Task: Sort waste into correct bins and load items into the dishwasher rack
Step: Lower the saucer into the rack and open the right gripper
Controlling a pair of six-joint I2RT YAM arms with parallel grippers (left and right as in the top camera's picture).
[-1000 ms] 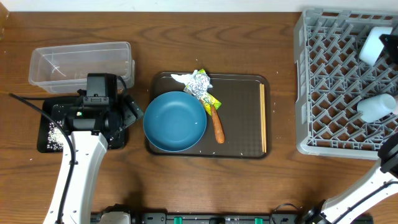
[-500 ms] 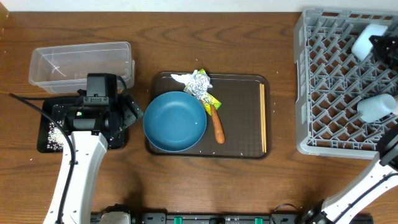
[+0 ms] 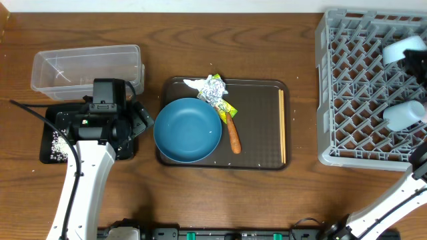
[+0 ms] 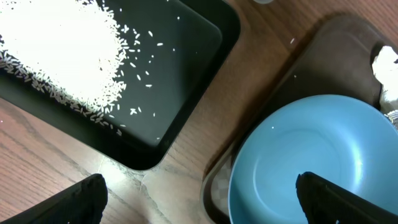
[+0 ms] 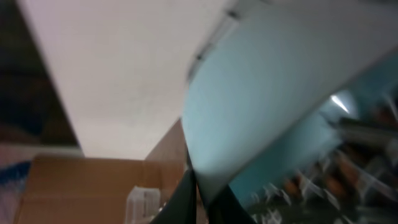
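My left gripper [image 4: 202, 202] [image 3: 141, 119] is open and empty, high over the table between the black tray bin [image 4: 186, 93] holding white rice [image 4: 62, 56] and the large dark-blue bowl [image 4: 311, 162] [image 3: 188, 130]. My right gripper [image 5: 200, 186] [image 3: 417, 63] is shut on the rim of a pale-blue cup [image 5: 273, 93] [image 3: 399, 50] over the back right of the grey dishwasher rack [image 3: 353, 100]. Another pale cup [image 3: 403, 115] lies in the rack. Foil [image 3: 213, 89], a yellow-green wrapper [image 3: 227, 110], a carrot stick [image 3: 234, 139] and chopsticks [image 3: 281, 127] lie on the brown tray [image 3: 263, 157].
The clear tub bin [image 3: 87, 67] stands behind the black tray [image 3: 50, 127] at the left. A white paper scrap [image 3: 193, 83] sits at the brown tray's back edge. Bare wood lies between the brown tray and the rack.
The pale-blue cup in my right gripper has shifted and tilted a little over the rack's back right. The left arm has not moved.
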